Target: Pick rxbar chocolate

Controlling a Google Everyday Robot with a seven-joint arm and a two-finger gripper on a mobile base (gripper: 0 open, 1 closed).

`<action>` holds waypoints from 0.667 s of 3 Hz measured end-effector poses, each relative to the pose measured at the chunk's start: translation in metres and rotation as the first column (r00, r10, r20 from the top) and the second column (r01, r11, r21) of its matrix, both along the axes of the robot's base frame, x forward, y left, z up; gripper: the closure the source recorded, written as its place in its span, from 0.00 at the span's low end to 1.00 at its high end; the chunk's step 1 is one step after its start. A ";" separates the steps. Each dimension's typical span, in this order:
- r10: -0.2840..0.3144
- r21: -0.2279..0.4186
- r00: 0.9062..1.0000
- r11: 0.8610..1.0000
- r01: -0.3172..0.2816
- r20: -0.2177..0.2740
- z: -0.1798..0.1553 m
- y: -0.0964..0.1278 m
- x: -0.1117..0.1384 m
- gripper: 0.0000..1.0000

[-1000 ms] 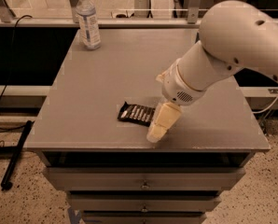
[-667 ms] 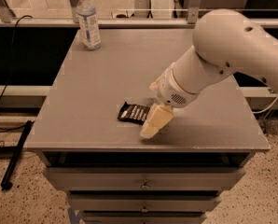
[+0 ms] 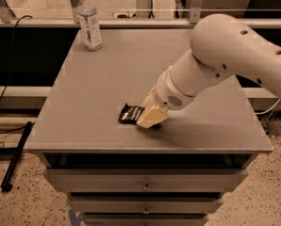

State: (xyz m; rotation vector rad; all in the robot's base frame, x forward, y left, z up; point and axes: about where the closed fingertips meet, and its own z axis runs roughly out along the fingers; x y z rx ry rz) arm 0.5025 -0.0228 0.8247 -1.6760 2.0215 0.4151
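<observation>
- My gripper (image 3: 150, 117) sat low over one end of the rxbar chocolate (image 3: 129, 113), seemingly lined up for grabbing.
- Clamped or apart, I couldn't tell.

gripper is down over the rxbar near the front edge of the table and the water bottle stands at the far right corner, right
No: the water bottle stands at the far left corner of the table in the camera view. The gripper is down over the rxbar chocolate near the front edge.
</observation>
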 end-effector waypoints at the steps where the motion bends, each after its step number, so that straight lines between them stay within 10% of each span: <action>1: -0.009 0.008 1.000 1.000 0.009 -0.005 0.006 -0.001 0.001 0.88; 2: -0.023 0.045 1.000 0.999 0.023 0.009 0.027 -0.011 0.003 1.00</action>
